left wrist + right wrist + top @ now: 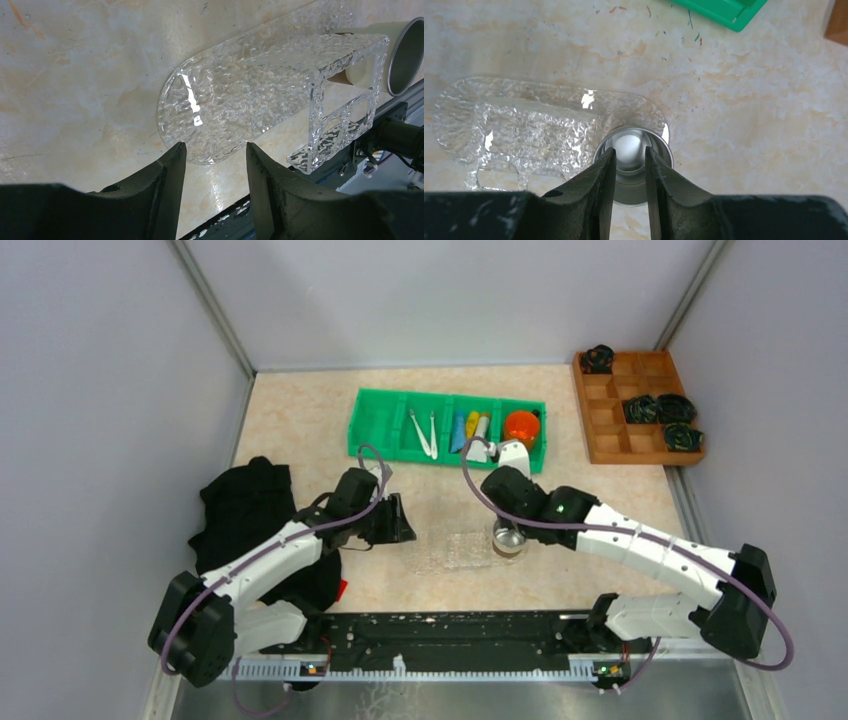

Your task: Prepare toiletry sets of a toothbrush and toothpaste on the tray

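Note:
The clear tray lies on the table in front of the arms; it also shows in the left wrist view and the right wrist view. Two white toothbrushes lie in the green bin. The blue, yellow and white toothpaste tubes lie in a compartment further right. My left gripper is open and empty at the tray's left end. My right gripper is slightly open, empty, right above a steel cup at the tray's right end.
An orange object sits in the bin's right compartment. A brown wooden box with black coiled things stands at the back right. A black cloth lies at the left. A black rail runs along the near edge.

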Robot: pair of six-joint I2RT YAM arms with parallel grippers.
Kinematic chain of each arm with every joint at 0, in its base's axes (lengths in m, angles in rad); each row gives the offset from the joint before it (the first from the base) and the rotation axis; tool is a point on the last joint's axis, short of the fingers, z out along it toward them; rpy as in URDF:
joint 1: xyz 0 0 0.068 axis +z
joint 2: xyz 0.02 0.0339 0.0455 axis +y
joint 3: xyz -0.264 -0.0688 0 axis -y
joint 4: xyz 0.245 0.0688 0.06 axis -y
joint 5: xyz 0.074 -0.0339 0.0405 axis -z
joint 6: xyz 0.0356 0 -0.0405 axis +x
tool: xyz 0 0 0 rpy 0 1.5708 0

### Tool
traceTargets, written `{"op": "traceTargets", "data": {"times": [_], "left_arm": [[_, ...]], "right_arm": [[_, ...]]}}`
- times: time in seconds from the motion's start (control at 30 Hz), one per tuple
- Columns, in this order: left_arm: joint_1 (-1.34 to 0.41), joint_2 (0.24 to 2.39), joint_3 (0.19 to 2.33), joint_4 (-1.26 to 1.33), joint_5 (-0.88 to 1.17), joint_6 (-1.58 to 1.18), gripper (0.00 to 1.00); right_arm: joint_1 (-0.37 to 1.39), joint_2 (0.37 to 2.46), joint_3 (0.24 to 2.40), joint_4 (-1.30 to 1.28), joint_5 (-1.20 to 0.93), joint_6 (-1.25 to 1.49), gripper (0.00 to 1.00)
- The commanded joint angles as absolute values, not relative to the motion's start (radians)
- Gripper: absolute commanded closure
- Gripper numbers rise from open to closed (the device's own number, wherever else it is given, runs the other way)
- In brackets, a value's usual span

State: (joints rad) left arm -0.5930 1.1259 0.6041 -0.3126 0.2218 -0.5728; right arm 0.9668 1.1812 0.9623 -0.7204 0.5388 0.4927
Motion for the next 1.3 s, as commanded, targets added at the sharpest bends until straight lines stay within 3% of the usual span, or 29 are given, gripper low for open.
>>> {"op": "traceTargets", "data": {"times": [0.0, 0.23, 0.37, 0.67, 1.0, 1.1, 1.17, 1.2, 1.27], "left_arm": [[-0.59, 1.145, 0.587, -0.279, 0.237, -0.574, 0.46], [-0.591, 1.131, 0.588, -0.285, 0.24, -0.577, 0.45], [-0.59, 1.098, 0.6, -0.329, 0.227, -0.569, 0.38], [-0.59, 1.048, 0.633, -0.412, 0.202, -0.531, 0.23], [-0.589, 1.062, 0.657, -0.434, 0.204, -0.516, 0.22], [-0.589, 1.071, 0.662, -0.434, 0.203, -0.514, 0.23], [-0.589, 1.075, 0.665, -0.437, 0.204, -0.513, 0.23], [-0.59, 1.074, 0.666, -0.438, 0.206, -0.512, 0.24], [-0.59, 1.074, 0.668, -0.441, 0.204, -0.511, 0.24]], "right_arm": [[0.953, 1.254, 1.102, -0.694, 0.622, 0.427, 0.69], [0.655, 1.486, 1.283, -0.55, 0.427, 0.321, 0.67], [0.552, 1.61, 1.38, -0.49, 0.385, 0.298, 0.67], [0.46, 1.82, 1.507, -0.399, 0.307, 0.209, 0.67], [0.402, 1.921, 1.533, -0.391, 0.278, 0.21, 0.71], [0.394, 1.944, 1.531, -0.385, 0.271, 0.206, 0.76], [0.388, 1.96, 1.535, -0.383, 0.267, 0.204, 0.86], [0.386, 1.965, 1.537, -0.381, 0.264, 0.203, 0.95], [0.385, 1.971, 1.538, -0.375, 0.262, 0.196, 1.0]]}}
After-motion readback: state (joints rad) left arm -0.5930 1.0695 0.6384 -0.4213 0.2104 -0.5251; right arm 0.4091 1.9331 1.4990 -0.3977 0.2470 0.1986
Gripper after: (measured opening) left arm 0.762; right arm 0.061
